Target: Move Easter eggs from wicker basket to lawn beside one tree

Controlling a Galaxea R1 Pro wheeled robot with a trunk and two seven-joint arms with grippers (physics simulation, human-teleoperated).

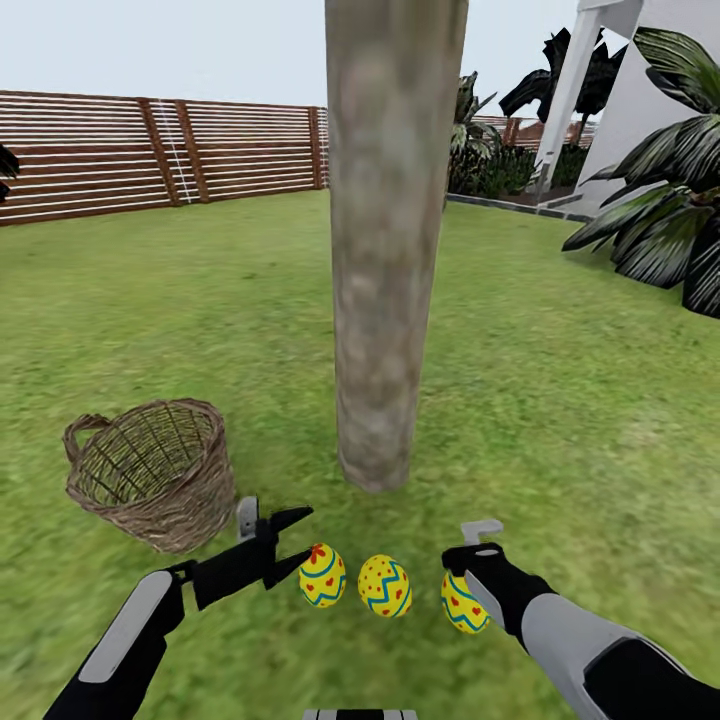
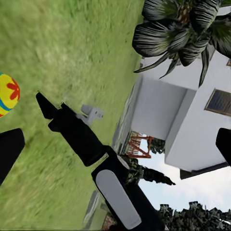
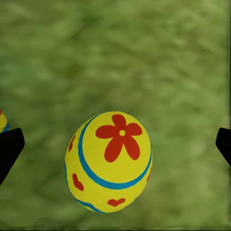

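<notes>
We find no readable text, labels, brands, numbers or signs anywhere; the eggs point(image 1: 385, 585) beside our grippers carry only painted flowers, hearts, dots and plain and zigzag bands.

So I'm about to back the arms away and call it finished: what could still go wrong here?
The right gripper sits open right beside the right egg; withdrawing carelessly could nudge it rolling away from the tree. Likewise the left gripper is close to the left egg. The basket looks empty, but its far inside is partly hidden.
</notes>
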